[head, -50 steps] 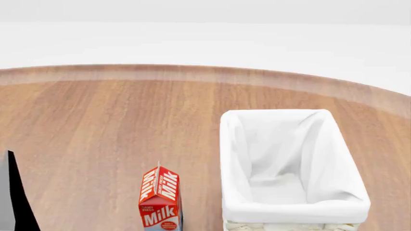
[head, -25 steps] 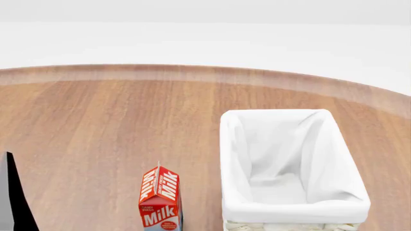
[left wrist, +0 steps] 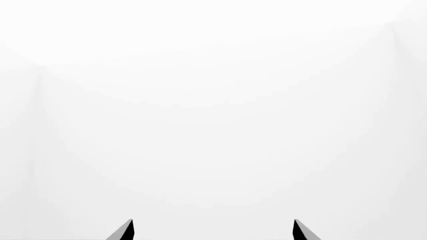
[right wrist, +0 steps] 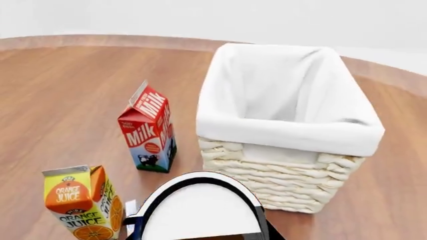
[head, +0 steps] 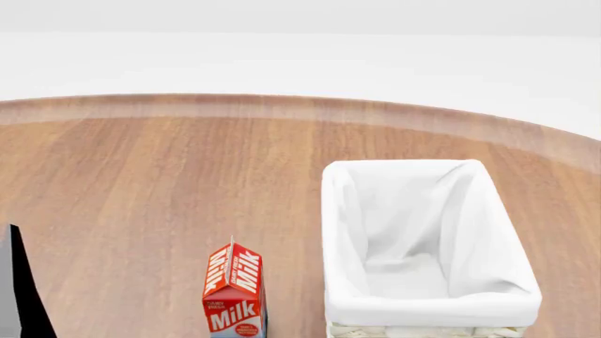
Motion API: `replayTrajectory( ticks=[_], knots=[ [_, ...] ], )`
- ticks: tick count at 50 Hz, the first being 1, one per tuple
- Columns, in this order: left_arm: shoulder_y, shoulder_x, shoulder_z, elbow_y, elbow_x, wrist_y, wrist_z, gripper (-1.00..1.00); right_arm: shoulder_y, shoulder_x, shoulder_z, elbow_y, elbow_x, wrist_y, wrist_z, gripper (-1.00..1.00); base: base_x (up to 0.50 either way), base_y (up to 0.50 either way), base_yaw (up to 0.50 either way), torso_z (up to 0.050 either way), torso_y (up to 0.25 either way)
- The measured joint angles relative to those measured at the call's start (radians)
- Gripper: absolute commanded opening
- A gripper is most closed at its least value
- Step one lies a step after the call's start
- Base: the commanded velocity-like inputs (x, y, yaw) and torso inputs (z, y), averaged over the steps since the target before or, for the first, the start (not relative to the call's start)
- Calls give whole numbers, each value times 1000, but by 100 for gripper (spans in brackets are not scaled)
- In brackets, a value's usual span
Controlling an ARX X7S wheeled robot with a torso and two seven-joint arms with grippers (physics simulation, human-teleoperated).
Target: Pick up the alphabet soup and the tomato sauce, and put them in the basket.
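Observation:
The basket (head: 427, 306), cream wicker with a white cloth liner, stands at the right of the table with nothing in it; it also shows in the right wrist view, basket (right wrist: 287, 172). A pale lid with a dark rim and a blue edge, the alphabet soup (right wrist: 200, 210), fills the space at my right gripper close to the camera and hides the fingers. My left gripper (left wrist: 213, 229) is open against blank white, holding nothing. A dark part of my left arm (head: 19, 296) shows at the head view's lower left. The tomato sauce is out of view.
A red milk carton (head: 235, 296) stands just left of the basket, the same milk carton (right wrist: 148, 130) showing in the right wrist view. An orange juice carton (right wrist: 80, 202) stands nearer than it. The round wooden table (head: 169, 176) stretches behind them.
The dark part of my left arm has sunk slightly in the head view. The basket and the milk carton have not moved.

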Motion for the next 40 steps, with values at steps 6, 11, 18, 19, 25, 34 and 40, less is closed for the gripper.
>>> replayTrajectory(
  ticks=[6,11,18,19,25,34,40],
  knots=[
    [2,-2,0,-3,-1,4,-2,100,67,20,27,-19,51,8,14,-100,0,0,0,0,0],
    [2,-4,-1,-3,-2,3,-3,100,128,31,53,-30,95,12,22,-100,0,0,0,0,0],
    [1,-6,-3,-2,-6,1,-5,100,211,37,87,-25,159,24,24,-100,0,0,0,0,0],
    [1,-7,-3,-2,-6,1,-5,100,223,37,92,-22,167,27,24,-100,0,0,0,0,0],
    [-2,-7,-1,-4,-7,2,-5,100,294,24,118,6,213,46,17,-100,0,0,0,0,0],
    [2,-9,-1,-11,-9,11,-8,100,359,-31,134,85,221,64,-14,-100,0,0,0,0,0],
    [5,-10,-1,-16,-10,18,-9,100,433,-77,142,142,252,104,-30,-100,0,0,0,0,0]
  ],
)
